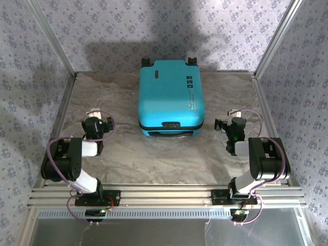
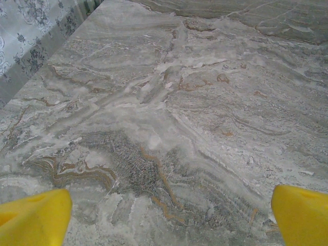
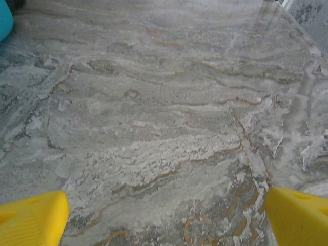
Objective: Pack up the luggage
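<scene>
The luggage [image 1: 170, 97], a small turquoise hard-shell suitcase, lies flat and closed at the middle back of the marble table, black wheels at its far end and black handle at its near end. A turquoise corner of the luggage [image 3: 5, 19] shows at the top left of the right wrist view. My left gripper [image 1: 93, 112] hovers to the left of the suitcase, open, yellow fingertips [image 2: 36, 218] wide apart over bare marble. To its right my right gripper [image 1: 234, 114] is open too, with nothing between its yellow fingertips [image 3: 297, 215].
The marble table [image 1: 154, 154] is bounded by metal frame posts and patterned fabric walls [image 1: 31, 92] on the left, right and back. An aluminium rail [image 1: 164, 195] carrying both arm bases runs along the near edge.
</scene>
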Robot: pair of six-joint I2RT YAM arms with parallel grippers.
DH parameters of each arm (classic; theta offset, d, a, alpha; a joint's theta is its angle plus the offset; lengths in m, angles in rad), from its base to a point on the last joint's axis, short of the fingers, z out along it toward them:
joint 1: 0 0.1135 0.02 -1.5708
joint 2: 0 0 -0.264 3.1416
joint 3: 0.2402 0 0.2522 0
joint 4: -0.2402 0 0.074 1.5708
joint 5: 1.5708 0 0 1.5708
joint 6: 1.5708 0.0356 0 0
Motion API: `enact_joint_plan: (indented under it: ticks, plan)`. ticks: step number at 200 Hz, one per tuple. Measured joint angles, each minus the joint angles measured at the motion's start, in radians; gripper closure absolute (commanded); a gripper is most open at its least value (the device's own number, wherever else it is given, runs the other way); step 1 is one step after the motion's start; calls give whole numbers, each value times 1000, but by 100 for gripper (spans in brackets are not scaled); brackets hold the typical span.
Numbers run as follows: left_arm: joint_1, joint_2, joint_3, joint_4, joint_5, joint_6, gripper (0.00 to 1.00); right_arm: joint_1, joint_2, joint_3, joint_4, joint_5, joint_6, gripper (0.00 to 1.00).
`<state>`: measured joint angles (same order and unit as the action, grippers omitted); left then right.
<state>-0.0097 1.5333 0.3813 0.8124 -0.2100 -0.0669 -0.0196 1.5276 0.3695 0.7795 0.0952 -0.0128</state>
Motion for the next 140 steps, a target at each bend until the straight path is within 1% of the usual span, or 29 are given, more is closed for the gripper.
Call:
enact_joint_plan:
  ticks: [48, 140]
  plan:
    - [0, 0, 0, 0, 0, 0, 0, -2, 0, 5, 3, -26, 0, 0]
    - [0, 0, 0, 0, 0, 0, 0, -2, 0, 6, 3, -32, 0, 0]
